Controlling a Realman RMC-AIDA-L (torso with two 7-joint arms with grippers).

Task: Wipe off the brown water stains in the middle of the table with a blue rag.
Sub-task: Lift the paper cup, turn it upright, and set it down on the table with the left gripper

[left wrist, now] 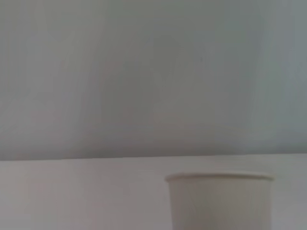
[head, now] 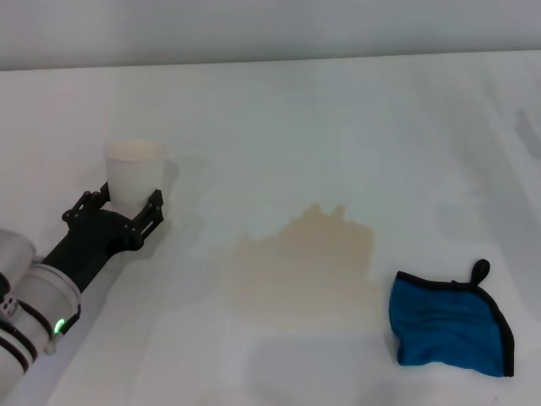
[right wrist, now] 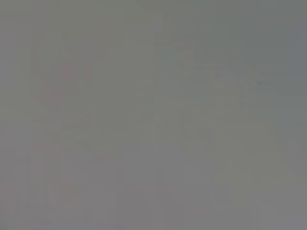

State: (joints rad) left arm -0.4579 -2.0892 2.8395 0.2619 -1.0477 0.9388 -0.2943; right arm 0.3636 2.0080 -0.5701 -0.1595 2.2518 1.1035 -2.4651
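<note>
The brown water stains [head: 304, 262] form a pale tan ragged blotch in the middle of the white table [head: 338, 127]. The blue rag [head: 448, 326], with black trim and a small loop, lies crumpled on the table just right of the stain, untouched. My left gripper [head: 131, 201] is at the far left, its jaws closed against both sides of an upright white cup [head: 135, 173]. The cup also shows in the left wrist view [left wrist: 220, 201]. My right gripper is out of view, and the right wrist view shows only plain grey.
The table's far edge [head: 270, 61] meets a grey wall. The white cup stands well left of the stain. My left arm [head: 34, 313] lies over the near left corner.
</note>
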